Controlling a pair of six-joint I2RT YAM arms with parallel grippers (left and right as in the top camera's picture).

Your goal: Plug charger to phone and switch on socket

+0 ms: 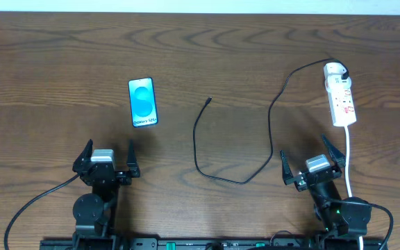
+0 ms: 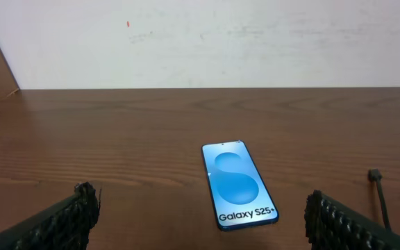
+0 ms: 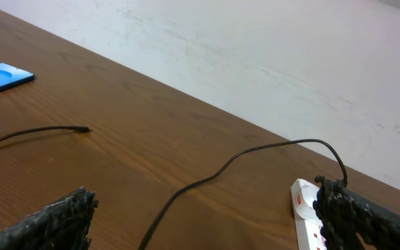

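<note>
The phone (image 1: 143,102) lies screen up on the table's left half; it also shows in the left wrist view (image 2: 238,184), ahead of my open, empty left gripper (image 1: 107,154). The black charger cable (image 1: 269,118) snakes from its small plug tip (image 1: 209,100) to a black plug in the rounded far end of the white socket strip (image 1: 341,97). The tip (image 3: 83,129) and the strip (image 3: 305,215) show in the right wrist view. My right gripper (image 1: 311,156) is open and empty, near the strip's near end.
The strip's thick white cord (image 1: 349,163) runs down toward the front edge beside my right arm. A white wall (image 2: 200,42) borders the table's far edge. Bare wooden tabletop (image 1: 61,62) lies around the objects.
</note>
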